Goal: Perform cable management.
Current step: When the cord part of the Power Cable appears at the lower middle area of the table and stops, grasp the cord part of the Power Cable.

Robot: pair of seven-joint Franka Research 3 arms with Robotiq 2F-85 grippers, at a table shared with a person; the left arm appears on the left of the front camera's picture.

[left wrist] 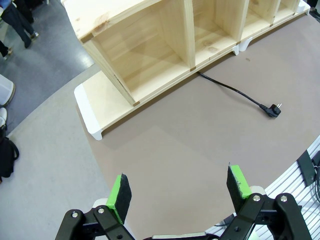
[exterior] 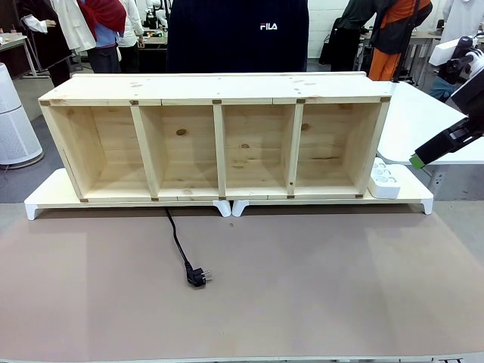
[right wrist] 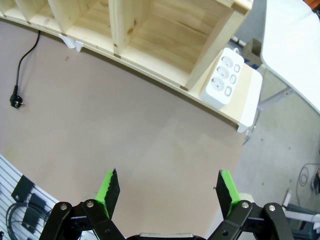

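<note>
One cable snakes out from under the four-bay shelf, and its plug lies on the table. One white strip sits on a riser at the shelf's right end. Two grippers, left and right, both wide open and empty. The rest of the cable is hidden behind the shelf.

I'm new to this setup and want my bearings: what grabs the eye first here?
A long wooden shelf with four open bays lies across the far side on white risers. A black cable trails from under it onto the brown mat, ending in a loose plug, while a white power strip sits by the shelf's right end.
</note>
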